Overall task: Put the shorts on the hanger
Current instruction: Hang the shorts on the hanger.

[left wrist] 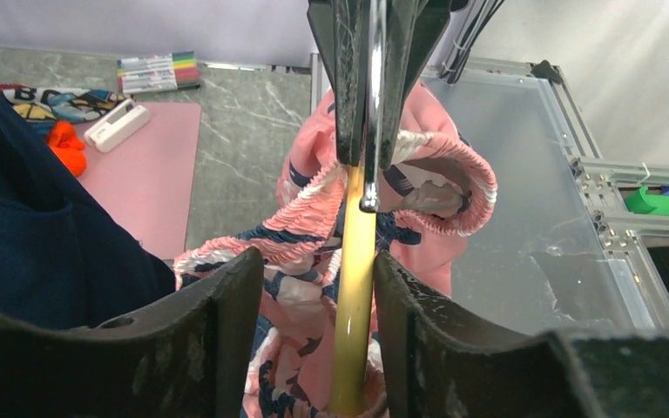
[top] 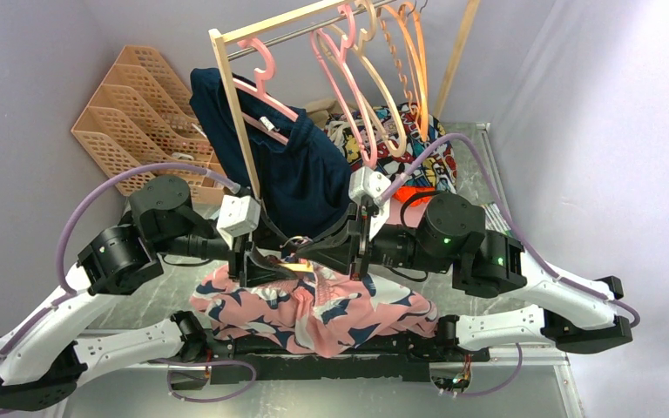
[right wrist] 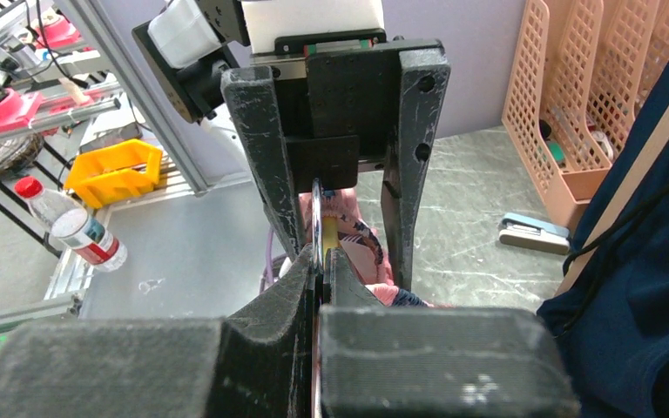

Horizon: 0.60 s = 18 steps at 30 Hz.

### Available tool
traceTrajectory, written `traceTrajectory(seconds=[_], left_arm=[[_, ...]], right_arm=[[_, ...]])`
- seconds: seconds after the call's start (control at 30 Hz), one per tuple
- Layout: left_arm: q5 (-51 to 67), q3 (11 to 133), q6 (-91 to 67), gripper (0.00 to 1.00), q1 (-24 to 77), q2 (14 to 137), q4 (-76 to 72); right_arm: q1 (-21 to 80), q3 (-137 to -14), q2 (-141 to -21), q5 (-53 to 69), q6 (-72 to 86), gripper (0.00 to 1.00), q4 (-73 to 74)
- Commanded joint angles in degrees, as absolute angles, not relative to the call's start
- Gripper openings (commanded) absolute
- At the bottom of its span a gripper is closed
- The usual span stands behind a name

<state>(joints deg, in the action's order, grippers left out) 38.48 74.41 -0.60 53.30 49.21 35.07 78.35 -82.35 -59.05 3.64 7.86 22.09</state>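
Over the near half of the surface [top: 135, 300], between my two arms, I am pinching my right claw [right wrist: 318, 266] tight on the silver wire hook of the hanger [left wrist: 353, 287], its pale yellow arm pointing toward my left wrist camera. My left claw [left wrist: 318, 261] is standing apart, one finger on each side of that yellow arm; the finger on the right of that view is lying just against it, while the other is showing a gap. The shorts [top: 357, 313] are hanging bunched above the surface near both claws, and their ruffled elastic waistband is gathering close around the yellow arm, though I cannot tell whether the arm is passing inside it. A navy garment [top: 305, 174] is hanging from a pink hanger [top: 266, 83] on the wooden rail behind. A pack of markers [left wrist: 152, 71] is resting at the far edge of the surface beyond a pink mat [left wrist: 148, 165], its printing too small for me to read. A water bottle [right wrist: 74, 231] is standing off the surface, its red and white label likewise unreadable.
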Motion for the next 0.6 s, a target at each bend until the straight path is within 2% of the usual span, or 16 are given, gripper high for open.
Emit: traceTrajectory(seconds=[0.0, 0.23, 0.37, 0.4, 0.5, 0.57], left_arm=[[40.03, 75.78, 1.38, 0.49, 53.09, 49.63, 37.54], [38.6, 75.66, 2.11, 0.08, 53.09, 49.55, 38.52], [35.48, 75.94, 2.02, 0.07, 53.09, 48.47, 37.83], [34.38, 75.82, 2.02, 0.07, 53.09, 47.98, 37.53], [31.92, 75.15, 1.73, 0.07, 53.09, 45.95, 36.65], [30.46, 74.54, 1.42, 0.07, 53.09, 44.32, 36.23]], right_arm=[[78.31, -83.68, -59.06, 3.81, 6.91, 0.0, 18.45], [78.24, -83.85, -59.38, 3.61, 6.42, 0.0, 18.52], [78.28, -84.1, -59.87, 1.93, 6.75, 0.0, 19.69], [78.31, -84.14, -59.84, 1.26, 6.84, 0.09, 20.22], [78.31, -83.87, -58.79, -0.72, 7.2, 0.44, 21.36], [78.3, -83.67, -57.64, -3.02, 7.74, 0.55, 22.84]])
